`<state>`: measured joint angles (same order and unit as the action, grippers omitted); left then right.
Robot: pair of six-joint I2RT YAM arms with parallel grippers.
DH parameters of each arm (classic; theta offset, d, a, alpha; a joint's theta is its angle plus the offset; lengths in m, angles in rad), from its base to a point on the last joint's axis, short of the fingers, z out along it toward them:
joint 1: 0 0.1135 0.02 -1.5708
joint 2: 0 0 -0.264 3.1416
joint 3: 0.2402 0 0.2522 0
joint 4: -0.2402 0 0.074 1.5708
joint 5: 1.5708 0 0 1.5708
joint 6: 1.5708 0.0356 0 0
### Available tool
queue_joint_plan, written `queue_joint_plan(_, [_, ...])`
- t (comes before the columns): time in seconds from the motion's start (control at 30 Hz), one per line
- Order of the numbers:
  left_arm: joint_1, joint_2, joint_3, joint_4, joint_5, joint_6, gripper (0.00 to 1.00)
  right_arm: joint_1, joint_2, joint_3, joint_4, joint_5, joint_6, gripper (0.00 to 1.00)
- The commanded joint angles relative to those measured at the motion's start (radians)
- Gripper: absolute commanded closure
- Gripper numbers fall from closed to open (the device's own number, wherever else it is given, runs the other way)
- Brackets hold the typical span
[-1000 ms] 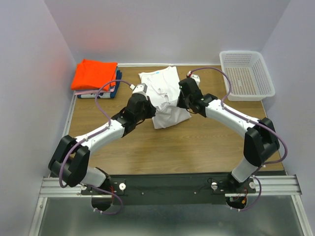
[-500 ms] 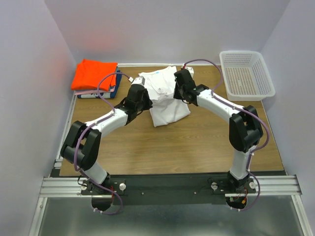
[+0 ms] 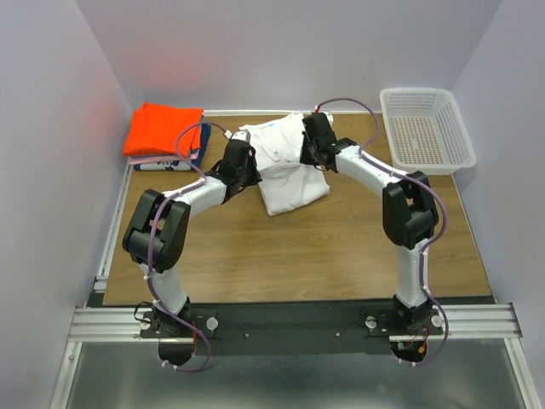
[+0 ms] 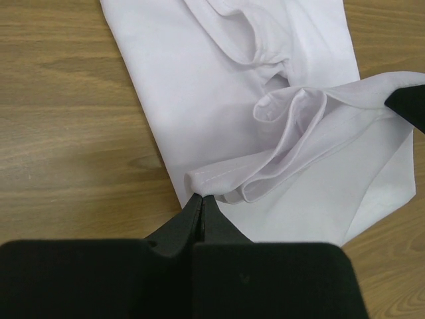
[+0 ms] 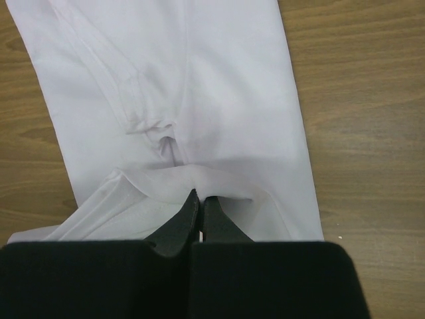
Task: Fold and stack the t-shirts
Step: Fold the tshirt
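The white t-shirt (image 3: 285, 162) lies partly folded at the back middle of the table. My left gripper (image 3: 244, 164) is shut on a hemmed edge of the white t-shirt (image 4: 219, 179) at its left side. My right gripper (image 3: 313, 155) is shut on a fold of the white t-shirt (image 5: 219, 179) at its right side. Both hold the lifted edge over the flat part. The folded orange t-shirt (image 3: 162, 128) lies on the dark blue t-shirt (image 3: 203, 141) at the back left.
A white mesh basket (image 3: 426, 129) stands at the back right. The wooden table (image 3: 289, 256) shows bare wood in front of the shirt. Grey walls close the back and sides.
Both grippers have carried the shirt's near edge away from me toward the back. The fold has grown flatter and shorter.
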<state>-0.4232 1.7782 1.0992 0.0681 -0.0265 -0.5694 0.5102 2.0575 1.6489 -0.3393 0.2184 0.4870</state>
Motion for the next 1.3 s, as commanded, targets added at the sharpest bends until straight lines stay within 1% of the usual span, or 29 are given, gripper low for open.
queue_joint_plan(0.0, [0.017, 0.039, 0.051, -0.010, 0.014, 0.025, 1.00, -0.009, 0.070, 0.058, 0.003, -0.048, -0.021, 0.99])
queue_joint_plan(0.27, [0.041, 0.121, 0.097, -0.031, 0.016, 0.025, 1.00, -0.024, 0.142, 0.120, 0.003, -0.053, -0.016, 0.98])
queue_joint_plan(0.37, [0.044, 0.150, 0.126, -0.047, 0.019, 0.035, 1.00, -0.027, 0.168, 0.144, 0.003, -0.031, -0.018, 0.96])
queue_joint_plan(0.4, [0.044, 0.159, 0.133, -0.048, 0.019, 0.037, 1.00, -0.027, 0.185, 0.150, 0.003, -0.025, -0.013, 0.92])
queue_joint_plan(0.43, [0.046, 0.164, 0.145, -0.050, 0.013, 0.037, 1.00, -0.029, 0.194, 0.164, 0.003, -0.014, -0.010, 0.91])
queue_joint_plan(0.47, [0.046, 0.179, 0.154, -0.050, 0.011, 0.045, 0.96, -0.029, 0.207, 0.175, 0.003, -0.011, -0.010, 0.90])
queue_joint_plan(0.5, [0.046, 0.185, 0.162, -0.057, 0.007, 0.046, 0.92, -0.030, 0.223, 0.189, 0.002, -0.004, -0.011, 0.83])
queue_joint_plan(0.53, [0.049, 0.194, 0.188, -0.066, 0.002, 0.054, 0.84, -0.033, 0.230, 0.209, 0.002, -0.008, -0.013, 0.82])
queue_joint_plan(0.57, [0.049, 0.194, 0.200, -0.065, 0.000, 0.062, 0.79, -0.035, 0.228, 0.216, 0.003, -0.010, -0.013, 0.81])
queue_joint_plan(0.6, [0.047, 0.188, 0.209, -0.067, -0.010, 0.068, 0.72, -0.035, 0.222, 0.224, 0.002, -0.014, -0.016, 0.71])
queue_joint_plan(0.63, [0.047, 0.172, 0.224, -0.067, -0.013, 0.074, 0.58, -0.035, 0.211, 0.232, 0.002, -0.025, -0.028, 0.66])
queue_joint_plan(0.67, [0.047, 0.158, 0.228, -0.067, -0.013, 0.077, 0.50, -0.035, 0.199, 0.233, 0.002, -0.036, -0.050, 0.63])
queue_joint_plan(0.73, [0.047, 0.129, 0.225, -0.067, -0.016, 0.085, 0.39, -0.035, 0.147, 0.221, 0.002, -0.056, -0.060, 0.38])
queue_joint_plan(0.77, [0.047, 0.098, 0.220, -0.067, -0.012, 0.088, 0.27, -0.035, 0.121, 0.194, 0.002, -0.060, -0.062, 0.21])
queue_joint_plan(0.8, [0.046, 0.081, 0.197, -0.067, -0.003, 0.088, 0.27, -0.035, 0.095, 0.169, 0.003, -0.079, -0.065, 0.00])
queue_joint_plan(0.9, [0.031, 0.001, 0.137, -0.054, 0.007, 0.063, 0.26, -0.035, -0.015, 0.051, 0.003, -0.111, -0.050, 0.00])
queue_joint_plan(0.97, [0.009, -0.057, 0.070, -0.037, 0.017, 0.051, 0.25, -0.035, -0.092, -0.019, 0.006, -0.145, -0.021, 0.00])
queue_joint_plan(1.0, [-0.015, -0.075, 0.048, -0.024, 0.022, 0.048, 0.23, -0.035, -0.115, -0.076, 0.011, -0.190, -0.010, 0.00])
queue_joint_plan(1.03, [-0.028, -0.097, 0.018, -0.024, 0.022, 0.046, 0.02, -0.035, -0.132, -0.107, 0.016, -0.212, -0.001, 0.00])
queue_joint_plan(1.13, [-0.075, -0.120, -0.022, 0.001, 0.022, 0.028, 0.02, -0.035, -0.181, -0.181, 0.057, -0.310, 0.027, 0.00])
queue_joint_plan(1.17, [-0.086, -0.123, -0.042, 0.009, 0.052, 0.025, 0.02, -0.035, -0.186, -0.211, 0.066, -0.326, 0.031, 0.00])
queue_joint_plan(1.27, [-0.114, -0.102, -0.053, 0.033, 0.079, 0.019, 0.02, -0.035, -0.175, -0.227, 0.089, -0.346, 0.045, 0.00])
